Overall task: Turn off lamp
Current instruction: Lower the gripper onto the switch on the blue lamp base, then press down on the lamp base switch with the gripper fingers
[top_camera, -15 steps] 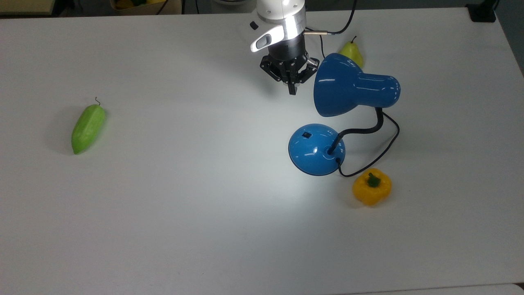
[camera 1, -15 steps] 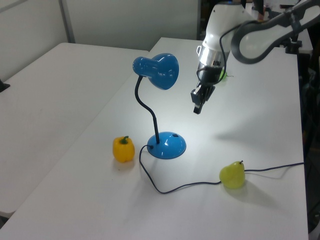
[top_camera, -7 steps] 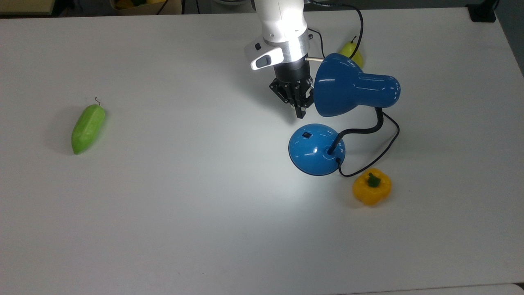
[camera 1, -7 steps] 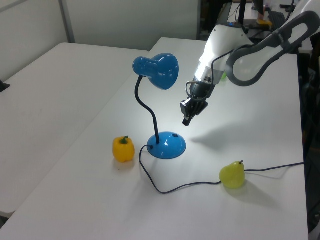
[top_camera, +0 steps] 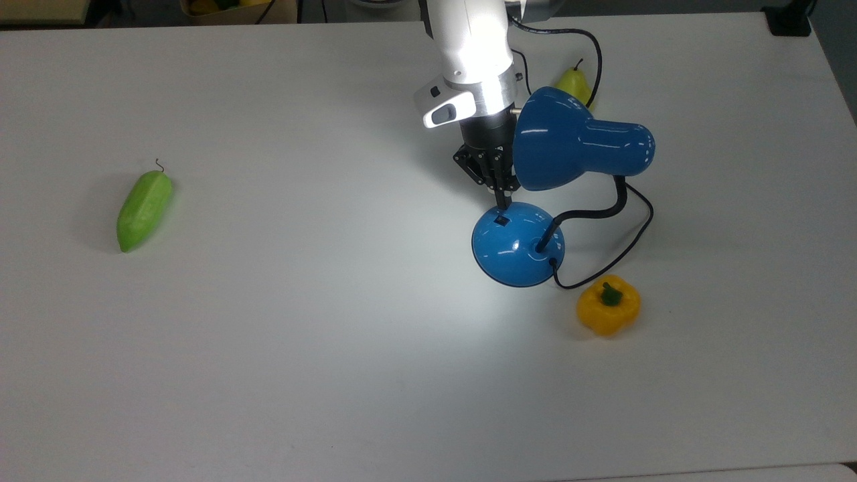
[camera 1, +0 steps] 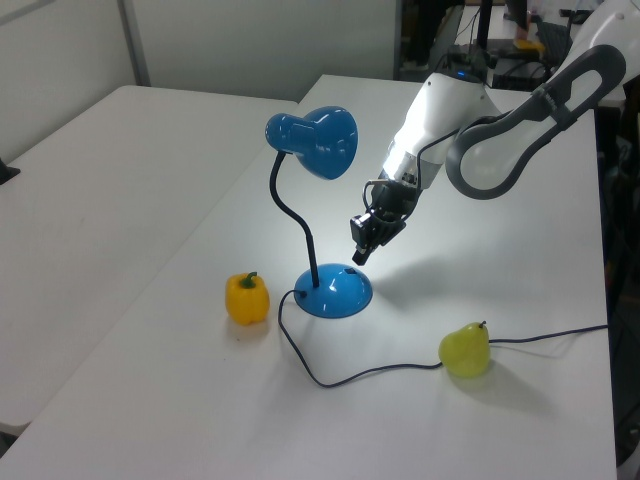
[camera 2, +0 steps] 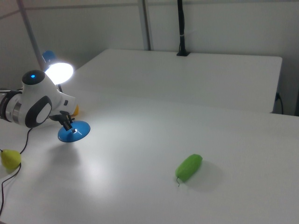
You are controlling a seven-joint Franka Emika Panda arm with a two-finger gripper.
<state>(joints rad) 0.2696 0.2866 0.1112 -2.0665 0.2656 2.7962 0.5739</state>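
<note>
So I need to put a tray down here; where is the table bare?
Bare between the green vegetable and the lamp, and along the top view's lower edge. Crowded around the lamp: gripper, pear, yellow pepper, cord.

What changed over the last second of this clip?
The gripper came down past the shade toward the lamp base, its closed fingers now just above the small black switch. Nothing was grasped. The lamp is lit as before; the yellow pepper, pear and green vegetable stayed put.

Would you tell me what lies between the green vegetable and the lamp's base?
Nothing: in the top view, bare white table runs from the green vegetable to the lamp base.
</note>
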